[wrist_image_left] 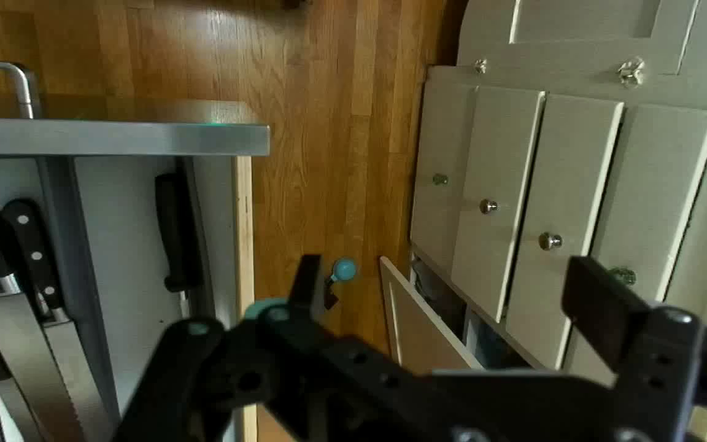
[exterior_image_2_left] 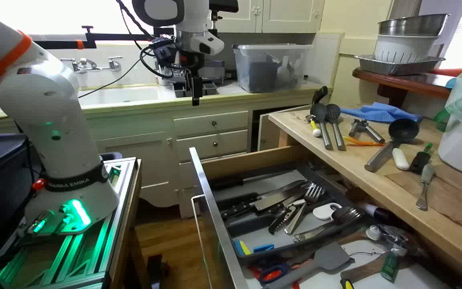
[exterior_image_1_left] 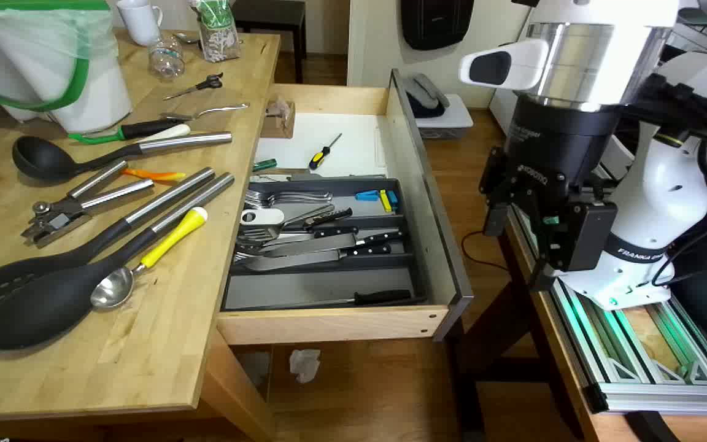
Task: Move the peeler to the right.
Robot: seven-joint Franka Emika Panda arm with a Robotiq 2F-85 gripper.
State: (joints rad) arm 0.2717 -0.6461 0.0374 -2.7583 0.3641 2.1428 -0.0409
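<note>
From afar I have the arm bent above its green-lit base, the wrist high and the gripper beneath it pointing down, its two fingers, in the wrist view, wide apart.

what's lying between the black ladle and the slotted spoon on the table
A two-handled metal tool and a slim orange item lie between the ladle and the slotted spoon, as both exterior views show.

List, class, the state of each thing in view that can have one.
Gripper: open, holding nothing
Cutlery drawer: pulled open
Pale counter drawers: shut
Wall cupboard doors: shut
Low cabinet door: swung open
Robot base light: glowing green
Two-handled metal tool: handles apart
White mug: standing
</note>
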